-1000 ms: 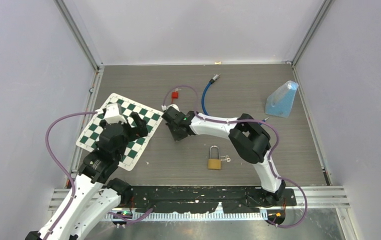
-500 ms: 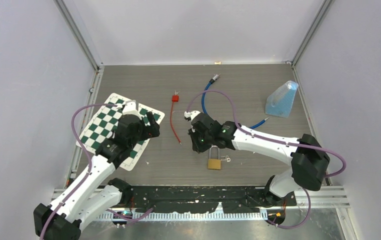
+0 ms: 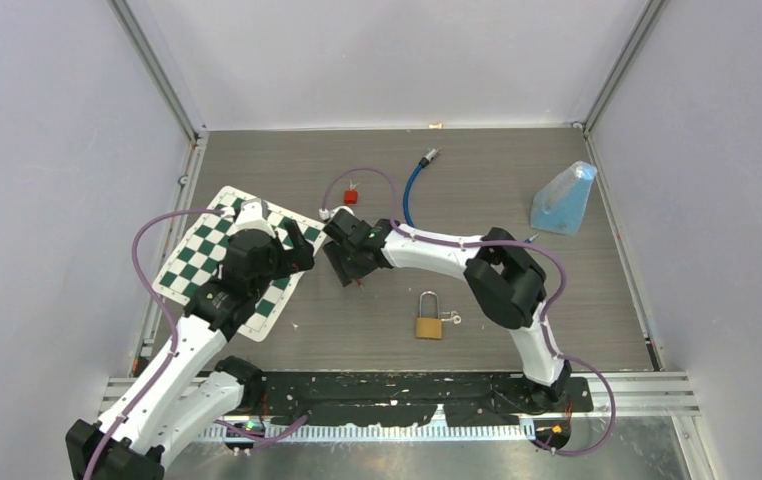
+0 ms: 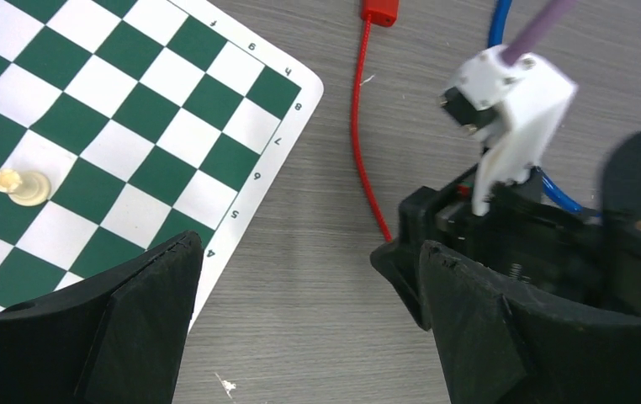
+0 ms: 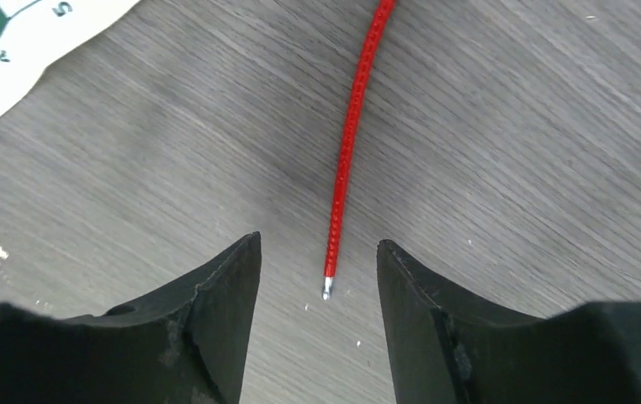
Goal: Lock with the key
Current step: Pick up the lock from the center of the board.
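R tool (image 5: pixel 317 244) back from brass padlock (image 3: pixel 429 326), astride red ribbed cord (image 5: pixel 346 151), jaws apart; L tool (image 4: pixel 309 250) wide

1. In the left wrist view I read the digits 8, 7, 6, 5 and 4 printed along the white border of the chessboard (image 4: pixel 277 123), one beside each row of squares.
2. In the right wrist view I read a 5 on the chessboard (image 5: pixel 35 40) border, at the top left.
3. From the top camera, any print is too small for me to read.
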{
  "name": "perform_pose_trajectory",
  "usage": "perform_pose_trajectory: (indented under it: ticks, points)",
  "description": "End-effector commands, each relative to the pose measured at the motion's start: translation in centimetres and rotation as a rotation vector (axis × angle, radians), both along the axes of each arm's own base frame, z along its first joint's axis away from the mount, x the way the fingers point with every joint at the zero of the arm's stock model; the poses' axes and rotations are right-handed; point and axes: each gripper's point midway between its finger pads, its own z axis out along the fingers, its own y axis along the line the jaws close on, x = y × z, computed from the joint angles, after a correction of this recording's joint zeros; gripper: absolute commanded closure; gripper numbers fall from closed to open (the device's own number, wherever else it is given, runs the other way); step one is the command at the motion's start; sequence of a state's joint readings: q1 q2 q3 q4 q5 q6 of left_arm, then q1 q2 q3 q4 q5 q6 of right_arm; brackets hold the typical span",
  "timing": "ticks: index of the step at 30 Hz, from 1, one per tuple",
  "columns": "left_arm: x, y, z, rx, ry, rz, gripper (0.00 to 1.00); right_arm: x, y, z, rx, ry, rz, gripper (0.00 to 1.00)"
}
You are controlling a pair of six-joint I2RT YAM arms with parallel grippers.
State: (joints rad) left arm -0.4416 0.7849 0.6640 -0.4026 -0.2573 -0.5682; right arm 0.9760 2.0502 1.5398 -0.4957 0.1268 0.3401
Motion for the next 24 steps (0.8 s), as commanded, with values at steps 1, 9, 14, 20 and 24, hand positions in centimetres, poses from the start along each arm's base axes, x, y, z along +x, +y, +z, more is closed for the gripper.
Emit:
perform_pose_trajectory:
  ticks: [1,9,14,20,24]
  points:
    - [0.5,0.6,2.0,-0.010,-0.055,0.023,0.04,0.7,0.8,0.0,-0.046,-0.014,0.018,0.42]
    - [0.5,1.1,1.8,-0.006,-0.050,0.029,0.04,0.1,0.6,-2.6,-0.118,0.040,0.005,0.69]
    - [0.5,1.3,1.7,-0.003,-0.055,0.032,0.04,-0.3,-0.4,-3.0,-0.160,0.065,-0.011,0.94]
    - [0.7,1.0,1.2,-0.022,-0.052,0.022,0.03,-1.6,-2.0,-2.1,-0.169,0.074,0.030,0.95]
    - [1.2,-0.1,0.9,-0.061,-0.053,-0.014,0.03,-3.4,-3.7,0.0,-0.131,0.079,0.089,0.95]
